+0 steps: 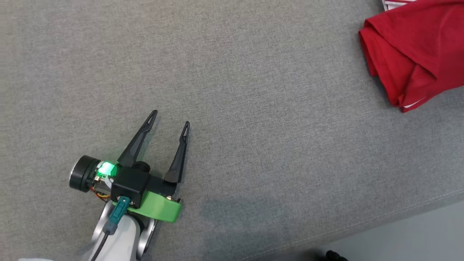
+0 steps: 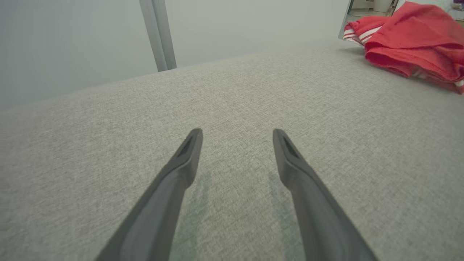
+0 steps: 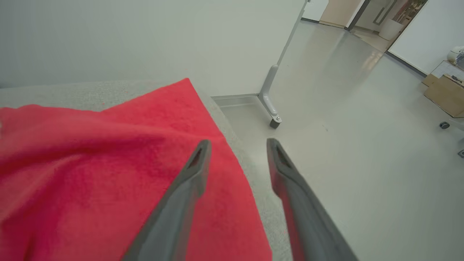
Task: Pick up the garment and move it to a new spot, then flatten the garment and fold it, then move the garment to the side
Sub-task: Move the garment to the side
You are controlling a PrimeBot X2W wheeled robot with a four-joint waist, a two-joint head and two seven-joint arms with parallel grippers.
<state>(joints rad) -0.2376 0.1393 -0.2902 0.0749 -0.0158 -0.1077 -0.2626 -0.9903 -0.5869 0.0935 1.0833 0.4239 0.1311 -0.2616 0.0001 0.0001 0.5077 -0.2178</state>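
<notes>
The red garment (image 1: 413,50) lies in a loosely folded, rumpled bundle at the far right of the grey fabric surface (image 1: 253,90), with one side close to the surface's edge. Its layers overlap unevenly, and white stripes show along one hem.

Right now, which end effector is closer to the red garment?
Right. The right end effector hangs just over the red garment at its edge, fingers apart; the left end effector sits over bare grey cushion, well away from it.

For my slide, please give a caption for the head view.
Open left end effector above the grey surface; red garment bunched at the upper right.
</notes>
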